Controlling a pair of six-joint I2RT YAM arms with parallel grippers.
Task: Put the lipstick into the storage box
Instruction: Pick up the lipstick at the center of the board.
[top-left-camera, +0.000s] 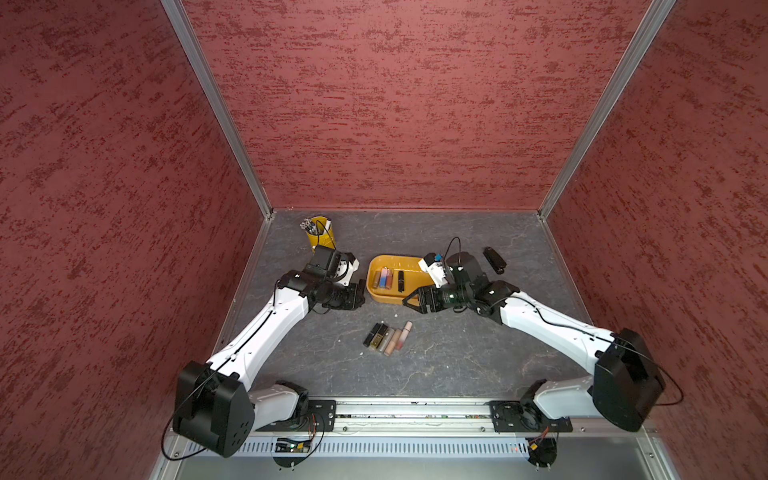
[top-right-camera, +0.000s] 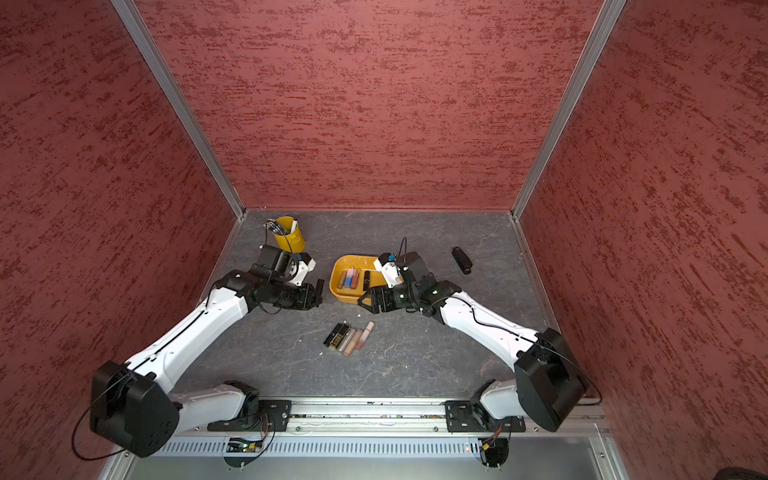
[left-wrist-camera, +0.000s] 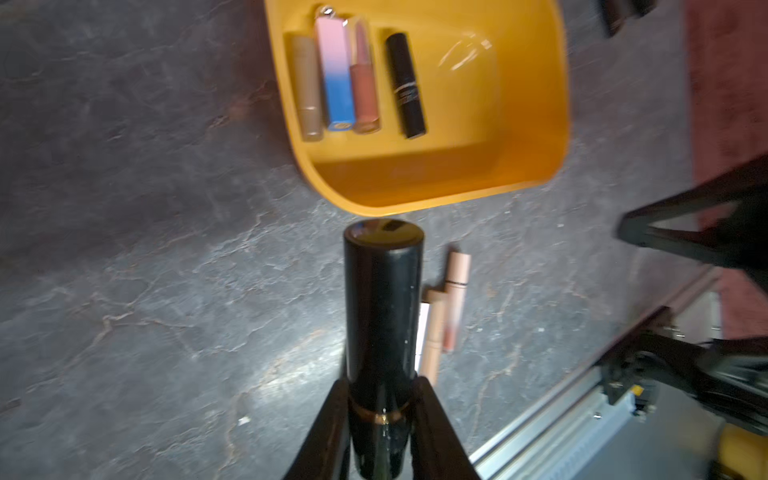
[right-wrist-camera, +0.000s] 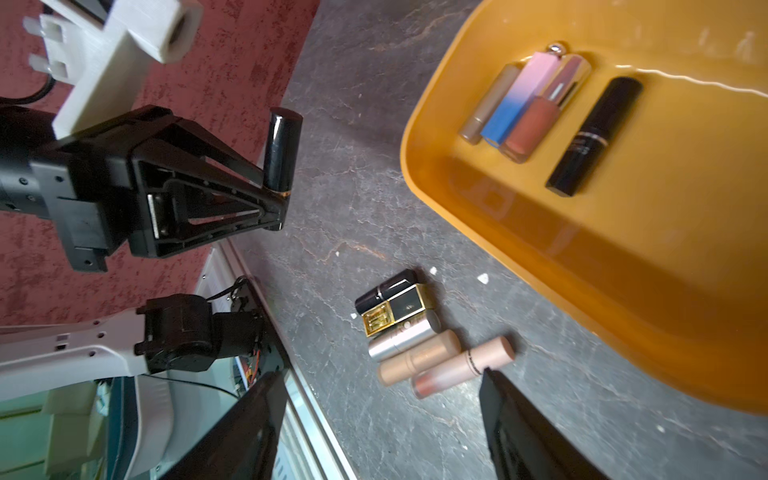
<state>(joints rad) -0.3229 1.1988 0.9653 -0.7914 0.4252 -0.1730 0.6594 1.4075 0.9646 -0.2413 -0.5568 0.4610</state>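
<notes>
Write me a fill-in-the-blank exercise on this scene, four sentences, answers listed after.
1. The left gripper is shut on a ___ lipstick.
2. The storage box holds ___ cosmetic tubes.
3. The right gripper is ___ and holds nothing.
4. ___ more tubes lie in a row on the table.

Missing words: black; four; open; Five

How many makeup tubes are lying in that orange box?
4, side by side in the box: a beige tube, a pink-and-blue tube, a reddish-brown tube, and a black tube slightly apart. None seems hidden.
</notes>
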